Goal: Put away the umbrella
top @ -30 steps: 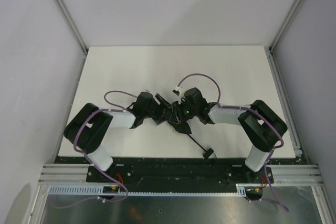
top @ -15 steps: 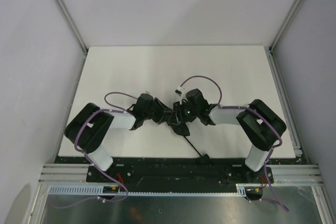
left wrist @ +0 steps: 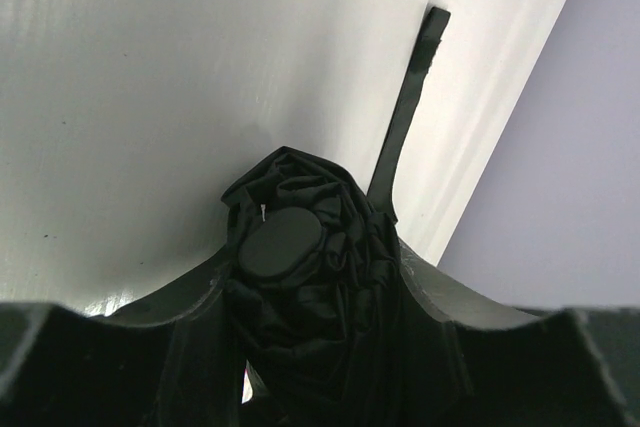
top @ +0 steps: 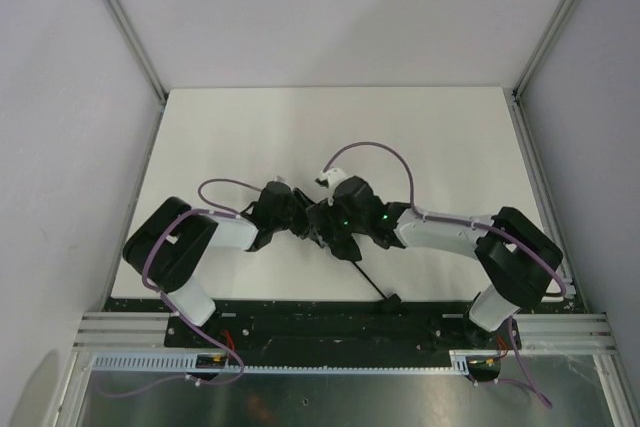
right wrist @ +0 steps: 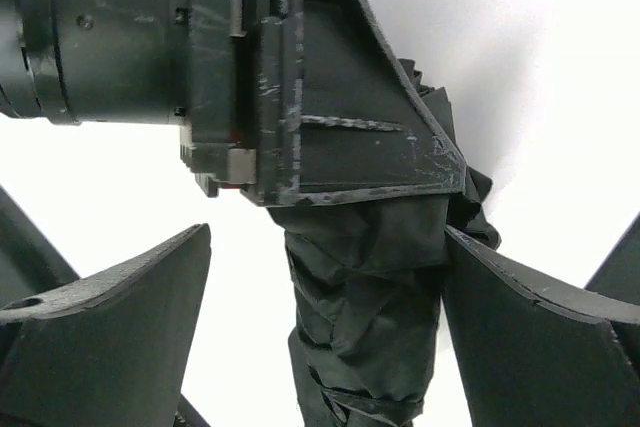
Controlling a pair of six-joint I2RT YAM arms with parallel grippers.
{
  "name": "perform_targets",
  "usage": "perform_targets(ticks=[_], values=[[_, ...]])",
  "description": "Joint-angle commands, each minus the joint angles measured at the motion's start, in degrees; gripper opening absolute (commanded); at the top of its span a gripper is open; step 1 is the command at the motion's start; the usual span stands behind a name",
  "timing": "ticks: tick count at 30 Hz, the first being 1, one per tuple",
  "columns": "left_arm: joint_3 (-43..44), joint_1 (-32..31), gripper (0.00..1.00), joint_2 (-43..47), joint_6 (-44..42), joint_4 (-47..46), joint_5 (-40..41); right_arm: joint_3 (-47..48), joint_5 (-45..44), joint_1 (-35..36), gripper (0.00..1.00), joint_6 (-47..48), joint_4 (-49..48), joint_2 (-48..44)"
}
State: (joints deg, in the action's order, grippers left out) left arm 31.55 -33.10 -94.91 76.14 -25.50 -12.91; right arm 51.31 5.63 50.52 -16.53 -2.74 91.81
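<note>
Black crumpled fabric of the umbrella (left wrist: 335, 292) is pinched between the fingers of the left gripper (left wrist: 312, 282), while the right gripper (right wrist: 327, 247) straddles the same bundle with its jaws spread, both arms folded low over the white table (top: 250, 132) between pale walls (top: 330, 17).

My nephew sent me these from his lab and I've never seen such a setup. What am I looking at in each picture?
These are two robot arms, left and right, bolted at the near edge of a white table. The overhead picture looks down on both; the other two come from a camera on each wrist. Between the arms is a black folding umbrella, canopy bunched up, its thin shaft pointing towards the near edge. The left gripper pinches the bundle; the right gripper sits open around it, one finger touching the fabric.
</note>
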Motion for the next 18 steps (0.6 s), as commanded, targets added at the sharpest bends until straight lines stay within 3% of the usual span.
perform_targets(ticks=[1,6,12,18], values=[[-1.4,-0.4,0.00,-0.3,-0.1,6.5,1.3,5.6,-17.5,6.4,0.95,6.3,8.4,1.8],[0.0,-0.3,0.00,-0.2,0.0,10.9,1.3,11.6,-31.7,11.7,0.94,9.0,13.2,9.0],[1.4,-0.2,0.00,0.0,0.0,14.4,1.5,14.1,-39.7,14.0,0.78,11.1,14.4,15.3],[2.0,-0.2,0.00,-0.1,0.1,15.5,1.0,14.2,-37.7,13.0,0.33,10.8,13.9,17.0]])
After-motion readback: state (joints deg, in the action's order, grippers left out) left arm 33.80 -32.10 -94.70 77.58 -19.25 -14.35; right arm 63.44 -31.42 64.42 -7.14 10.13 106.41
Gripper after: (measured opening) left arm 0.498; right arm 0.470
